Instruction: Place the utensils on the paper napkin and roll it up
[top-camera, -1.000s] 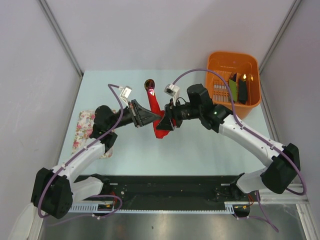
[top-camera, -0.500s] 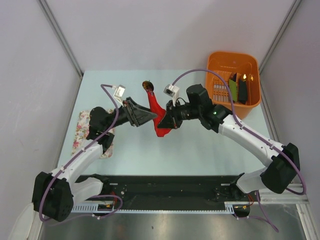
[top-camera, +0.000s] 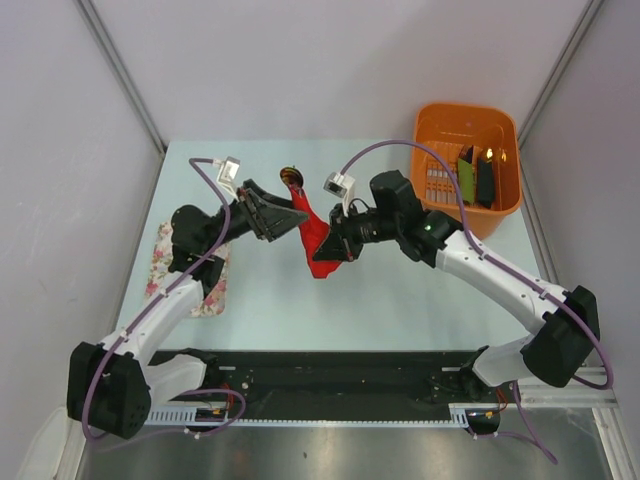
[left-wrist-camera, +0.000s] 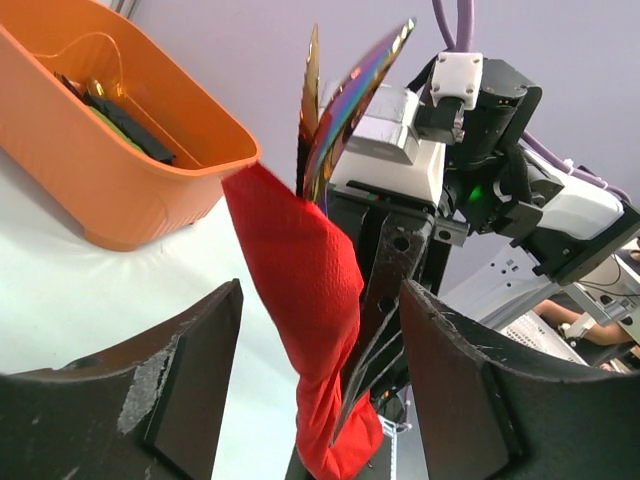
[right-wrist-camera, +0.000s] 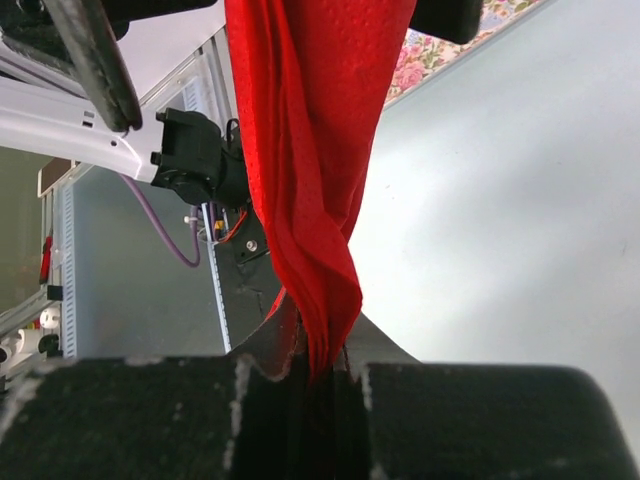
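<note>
The red napkin (top-camera: 316, 250) is rolled around the utensils (left-wrist-camera: 345, 100). It looks held up off the surface (top-camera: 400, 300), near the middle. The spoon (top-camera: 292, 177) pokes out of the roll toward 11 o'clock. The right fingers (right-wrist-camera: 200, 410) are pressed together and pinch the low end of the napkin. The left fingers (left-wrist-camera: 180, 400) are spread wide, one on each side of the roll, and do not touch it. An orange basket (top-camera: 440, 125) sits at 2 o'clock. I think the job is almost done. What is left is to lay the roll down and let go.
</note>
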